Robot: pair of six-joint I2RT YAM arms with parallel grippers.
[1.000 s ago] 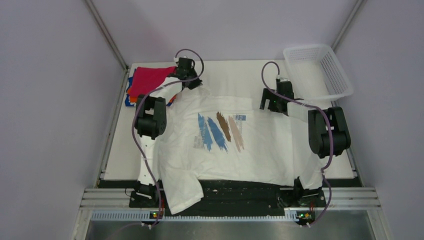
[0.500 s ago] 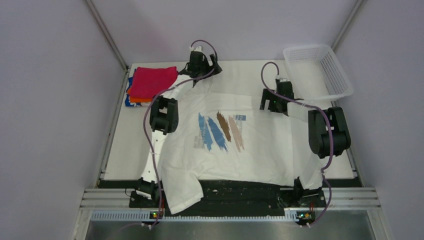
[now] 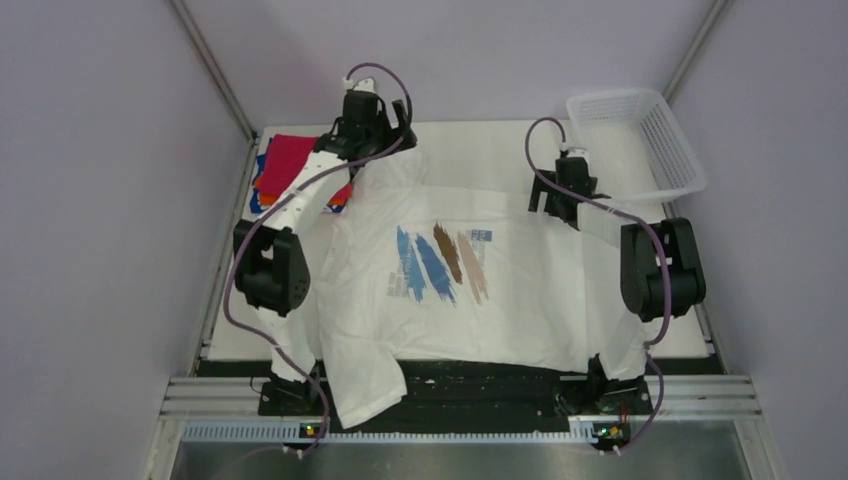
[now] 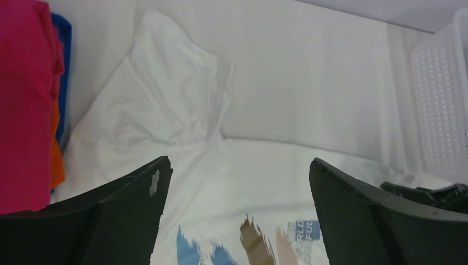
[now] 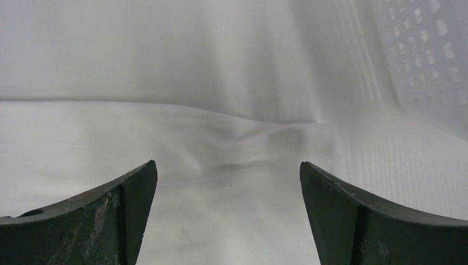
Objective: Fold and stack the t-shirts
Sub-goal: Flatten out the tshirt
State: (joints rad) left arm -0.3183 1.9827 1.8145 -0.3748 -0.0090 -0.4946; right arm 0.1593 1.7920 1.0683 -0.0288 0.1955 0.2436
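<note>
A white t-shirt (image 3: 500, 300) with blue and brown brush strokes lies spread face-up across the table. Its far-left sleeve (image 4: 171, 99) lies crumpled next to a folded stack: a magenta-red shirt (image 3: 285, 160) on top, with orange (image 4: 58, 157) and blue (image 4: 64, 49) ones under it. My left gripper (image 3: 380, 140) hovers open above that sleeve and shoulder, holding nothing (image 4: 238, 161). My right gripper (image 3: 555, 195) stands open over the shirt's far-right edge, with only flat white cloth (image 5: 165, 143) between its fingers (image 5: 227, 164).
A white plastic mesh basket (image 3: 635, 140) sits at the far right corner, also seen in the left wrist view (image 4: 441, 99) and the right wrist view (image 5: 425, 55). The near sleeve of the white shirt hangs over the table's front edge (image 3: 365, 385).
My left gripper has opened, let go of the far-left sleeve and risen toward the back. The right gripper shifted slightly toward the back and stays open.
</note>
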